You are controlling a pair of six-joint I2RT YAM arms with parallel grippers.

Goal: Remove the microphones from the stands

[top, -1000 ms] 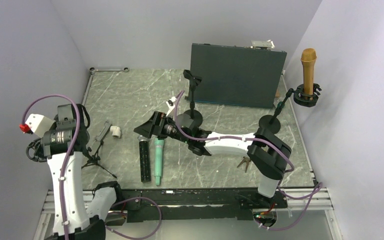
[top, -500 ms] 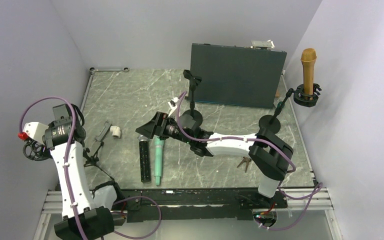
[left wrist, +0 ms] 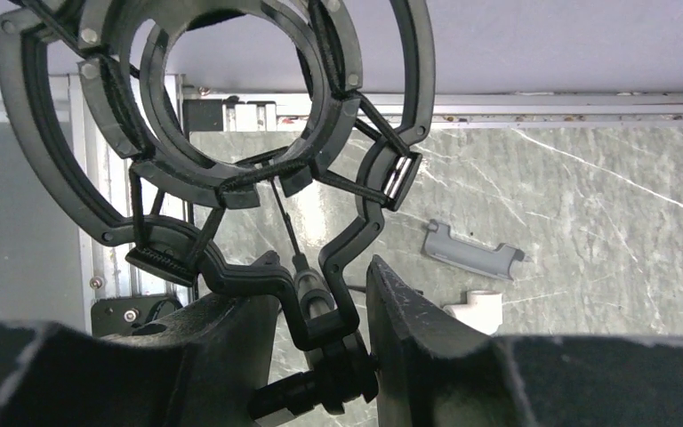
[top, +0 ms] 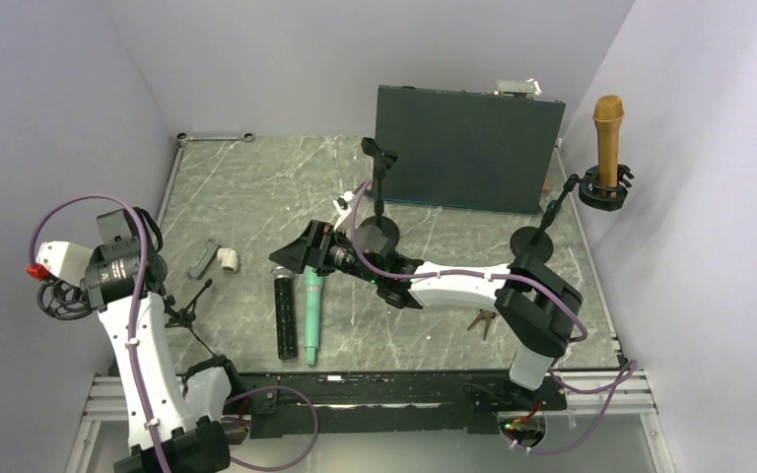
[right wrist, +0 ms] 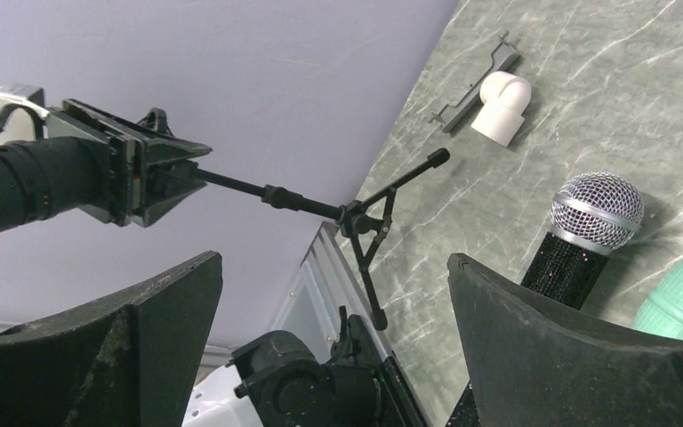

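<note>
A gold microphone (top: 608, 133) stands upright in a black shock mount on a stand (top: 552, 209) at the back right, far from both grippers. My left gripper (top: 67, 296) at the near left is shut on the neck joint of a small tripod stand (top: 187, 307), still roughly upright. That stand's shock mount ring (left wrist: 222, 116) is empty, and my left gripper (left wrist: 325, 329) clamps just below it. My right gripper (top: 291, 254) hangs open over the heads of a black microphone (top: 284, 315) and a teal microphone (top: 312, 315) lying on the table.
An empty clip stand (top: 378, 187) rises mid-table in front of a dark panel (top: 468, 148). A grey clip (top: 203, 258) and a white pipe elbow (top: 228, 260) lie left of the microphones. Keys (top: 481, 320) lie near the right arm. Walls close in on both sides.
My left gripper shut on the tripod stand's neck and drew back toward the near left, shifting the stand slightly. The right arm stayed almost still.
</note>
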